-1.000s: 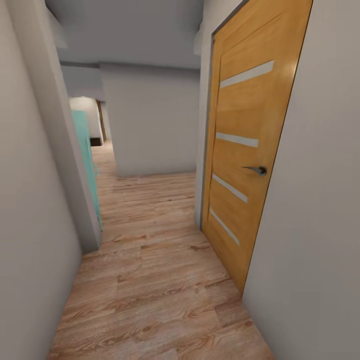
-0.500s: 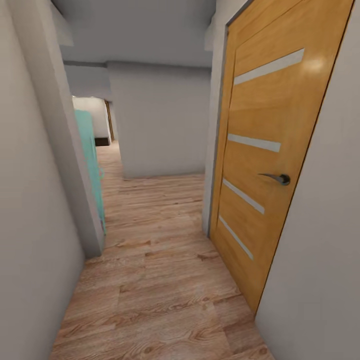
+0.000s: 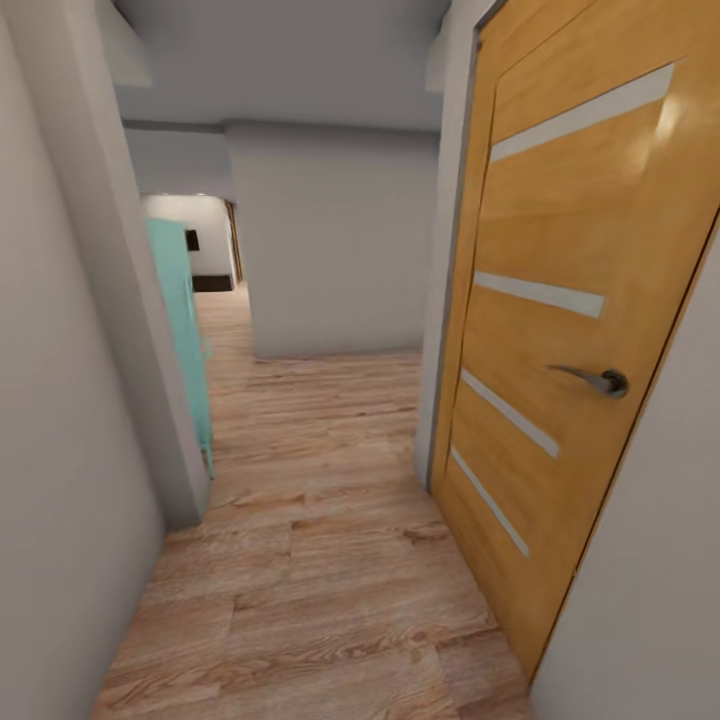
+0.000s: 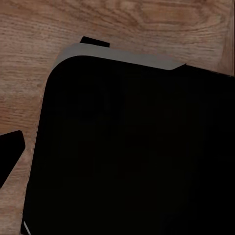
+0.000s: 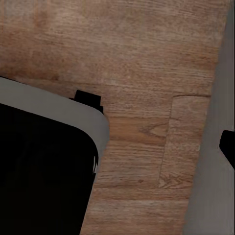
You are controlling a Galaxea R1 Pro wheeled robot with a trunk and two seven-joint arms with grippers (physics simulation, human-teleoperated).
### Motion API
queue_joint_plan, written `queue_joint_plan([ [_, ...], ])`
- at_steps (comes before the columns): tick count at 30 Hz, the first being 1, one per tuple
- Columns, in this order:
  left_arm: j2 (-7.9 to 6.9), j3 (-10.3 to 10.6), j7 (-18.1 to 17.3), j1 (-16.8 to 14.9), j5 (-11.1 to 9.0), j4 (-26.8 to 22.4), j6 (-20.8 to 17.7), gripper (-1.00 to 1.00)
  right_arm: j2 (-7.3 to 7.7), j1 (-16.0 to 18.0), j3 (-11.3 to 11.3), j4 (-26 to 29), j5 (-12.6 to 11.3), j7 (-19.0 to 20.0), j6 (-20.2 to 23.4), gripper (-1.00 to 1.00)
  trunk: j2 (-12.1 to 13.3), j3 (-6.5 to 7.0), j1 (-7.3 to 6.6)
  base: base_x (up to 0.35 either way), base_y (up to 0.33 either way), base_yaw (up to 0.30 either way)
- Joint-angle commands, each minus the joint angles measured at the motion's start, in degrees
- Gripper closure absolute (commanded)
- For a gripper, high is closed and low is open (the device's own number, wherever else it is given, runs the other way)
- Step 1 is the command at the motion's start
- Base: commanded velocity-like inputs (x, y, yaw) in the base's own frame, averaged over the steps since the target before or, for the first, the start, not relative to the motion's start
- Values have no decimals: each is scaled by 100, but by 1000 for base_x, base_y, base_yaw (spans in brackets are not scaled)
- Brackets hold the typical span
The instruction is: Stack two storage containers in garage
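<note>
A black fingertip can be made out at the outer edge of each wrist view, so the grippers look open. A black, rounded robot base with a pale grey rim is seen in the left wrist view above light wood planks; its corner is seen in the right wrist view, beside a grey wall. From the head, a narrow corridor is shown: an orange wooden door (metal handle, pale strips) at the right, a teal panel at the left, grey walls ahead. No orange-red container is visible.
</note>
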State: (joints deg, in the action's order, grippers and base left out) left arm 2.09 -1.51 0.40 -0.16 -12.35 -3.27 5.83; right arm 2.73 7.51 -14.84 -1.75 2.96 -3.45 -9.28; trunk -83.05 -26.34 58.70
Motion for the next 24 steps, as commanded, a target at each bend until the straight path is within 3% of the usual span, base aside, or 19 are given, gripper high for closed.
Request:
queue_joint_plan([
  [1, 2, -10, 4, -2, -22, 1, 15, -100, 2, 6, -19, -19, 34, -24, -30, -100, -2, -6, 3, 323, -135, 2],
  [11, 2, -10, 4, -2, -22, 2, 15, -100, 24, 5, -27, -19, 40, -24, -32, -100, -2, -6, 3, 323, -136, 1],
  [24, -7, -16, 4, -2, -31, -7, 67, -100, 3, 5, -21, -19, 64, 22, -17, -100, -2, -6, 3, 0, 0, 4],
])
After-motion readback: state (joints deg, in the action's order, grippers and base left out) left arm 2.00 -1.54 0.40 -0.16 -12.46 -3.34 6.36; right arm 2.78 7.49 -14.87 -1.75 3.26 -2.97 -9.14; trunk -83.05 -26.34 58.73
